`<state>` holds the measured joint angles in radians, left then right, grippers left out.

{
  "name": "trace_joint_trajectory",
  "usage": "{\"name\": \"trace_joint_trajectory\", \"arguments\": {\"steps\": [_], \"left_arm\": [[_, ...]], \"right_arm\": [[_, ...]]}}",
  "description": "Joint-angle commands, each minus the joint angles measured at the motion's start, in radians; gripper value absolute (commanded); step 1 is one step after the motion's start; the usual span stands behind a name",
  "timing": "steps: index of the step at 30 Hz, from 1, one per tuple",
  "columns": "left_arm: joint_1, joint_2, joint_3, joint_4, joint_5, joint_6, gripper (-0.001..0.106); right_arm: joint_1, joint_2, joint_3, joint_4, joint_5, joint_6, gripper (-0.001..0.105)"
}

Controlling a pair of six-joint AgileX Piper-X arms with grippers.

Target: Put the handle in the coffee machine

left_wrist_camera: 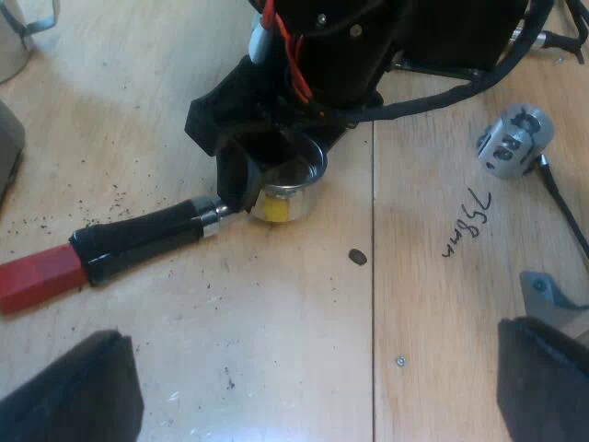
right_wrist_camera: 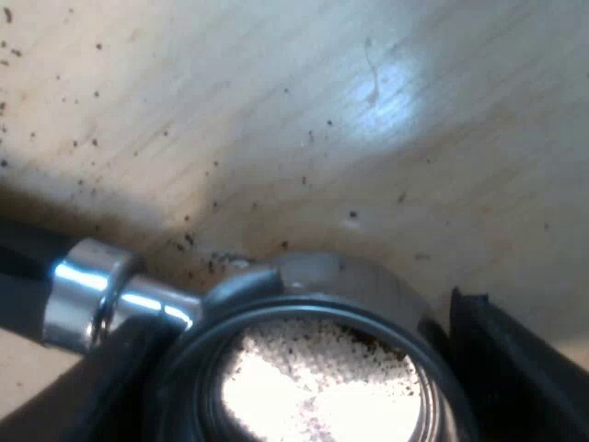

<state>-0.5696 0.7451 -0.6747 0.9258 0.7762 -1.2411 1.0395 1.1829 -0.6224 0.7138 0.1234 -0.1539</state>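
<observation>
The metal holder (left_wrist_camera: 293,180) lies on the wooden table, its dark handle (left_wrist_camera: 147,235) ending in red (left_wrist_camera: 37,276). My right gripper (left_wrist_camera: 276,152) sits down over the holder's basket, one black finger at the neck where handle meets basket. In the right wrist view the basket (right_wrist_camera: 313,378) fills the space between the right gripper (right_wrist_camera: 304,368) fingers (right_wrist_camera: 515,368), which press on both sides of the rim. The chrome collar (right_wrist_camera: 83,290) of the handle is beside it. My left gripper (left_wrist_camera: 313,368) hangs above the table short of the holder, fingers (left_wrist_camera: 74,391) wide apart, holding nothing.
A small metal cylinder part (left_wrist_camera: 515,138) lies on the table near handwritten marks (left_wrist_camera: 465,226). A pale vessel (left_wrist_camera: 18,37) and a grey object (left_wrist_camera: 7,152) stand beyond the handle's red end. Coffee grounds (left_wrist_camera: 110,198) are scattered on the wood.
</observation>
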Motion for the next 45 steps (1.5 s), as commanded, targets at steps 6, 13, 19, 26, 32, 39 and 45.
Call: {"name": "trace_joint_trajectory", "arguments": {"steps": [6,13,19,26,32,39,45], "left_arm": [[-0.005,-0.002,-0.006,-0.011,-0.017,0.002,0.081],[-0.005,-0.002,-0.006,-0.011,-0.074,0.017,0.081],[-0.005,-0.002,-0.006,-0.011,-0.074,0.017,0.081],[-0.005,-0.002,-0.068,-0.001,-0.074,0.017,0.081],[-0.005,-0.002,-0.138,0.073,-0.019,0.021,0.081],[-0.005,-0.02,-0.146,0.155,-0.004,0.092,0.081],[-0.005,-0.046,-0.146,0.2,0.003,0.126,0.081]], "right_arm": [[-0.004,-0.018,-0.001,0.029,-0.004,-0.026,0.0],[-0.004,-0.128,-0.024,0.152,-0.029,-0.144,0.0],[-0.004,-0.22,-0.099,0.354,-0.088,-0.313,0.0],[-0.004,-0.241,-0.215,0.467,-0.106,-0.58,0.0],[-0.004,-0.241,-0.278,0.467,-0.143,-0.766,0.0],[-0.004,-0.182,-0.352,0.474,-0.151,-1.037,0.0],[-0.063,-0.054,-0.448,0.476,-0.193,-1.337,0.0]]}}
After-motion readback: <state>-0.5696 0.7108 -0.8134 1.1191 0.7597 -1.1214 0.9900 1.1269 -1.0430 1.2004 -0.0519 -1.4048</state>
